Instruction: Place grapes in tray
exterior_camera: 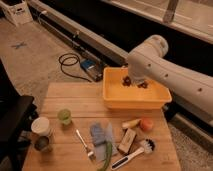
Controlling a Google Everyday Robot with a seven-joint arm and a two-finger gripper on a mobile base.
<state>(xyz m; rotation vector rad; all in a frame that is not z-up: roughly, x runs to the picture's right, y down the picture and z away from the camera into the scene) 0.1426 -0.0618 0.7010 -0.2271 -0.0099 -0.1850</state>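
The yellow tray (135,102) stands at the back right of the wooden table (70,97). My white arm reaches in from the right, and its gripper (134,82) hangs high above the tray, over the far part of its floor. The grapes (143,85) show as a small dark bumpy clump right at the gripper's tip. I cannot tell whether they are held or lying on the tray floor. The arm's wrist hides part of the tray's back wall.
In front of the tray lie an orange-red fruit (146,124), a pale yellow piece (131,123), a wooden block (127,141), a brush (135,152), a blue cloth (101,135) and a fork (84,145). Cups (64,116) stand at left. A cable coil (70,62) lies on the floor.
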